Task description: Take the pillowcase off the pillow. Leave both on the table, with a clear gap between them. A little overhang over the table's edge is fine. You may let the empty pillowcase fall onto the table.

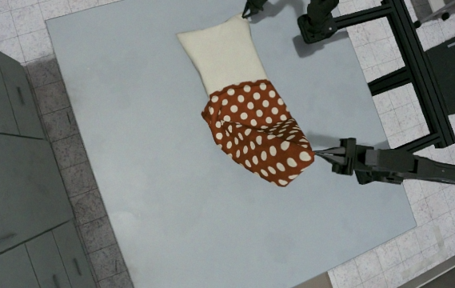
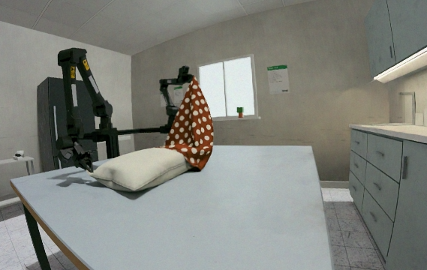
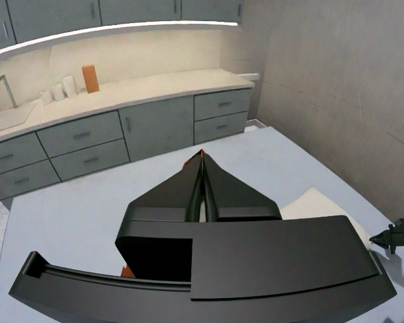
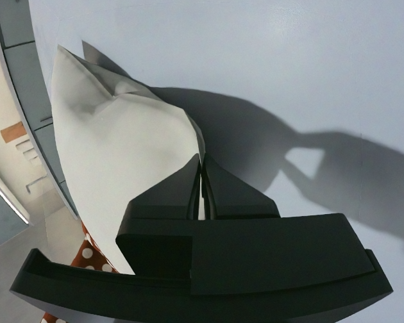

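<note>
The cream pillow [image 1: 227, 56] [image 2: 142, 169] [image 3: 310, 205] [image 4: 126, 139] lies on the table [image 1: 151, 160] [image 2: 254, 210], its upper half bare. The rust-red pillowcase [image 1: 253, 116] [image 2: 194, 124] [image 4: 94, 255] with white dots still covers its other end. The case hangs in a tall, folded peak from my left gripper [image 1: 315, 152] [image 2: 193, 76] [image 3: 202, 152], which is shut on its closed-end corner high above the table. My right gripper [image 1: 244, 17] [image 2: 91, 172] [image 4: 201, 161] is shut on a bare pillow corner, low over the table. The covered pillow end is hidden inside the case.
The dark arm frame [image 1: 419, 72] stands along one table side. Grey cabinets [image 1: 7, 172] [image 2: 371, 161] [image 3: 156, 128] stand beyond the opposite side. The pillow's bare end lies near one table edge.
</note>
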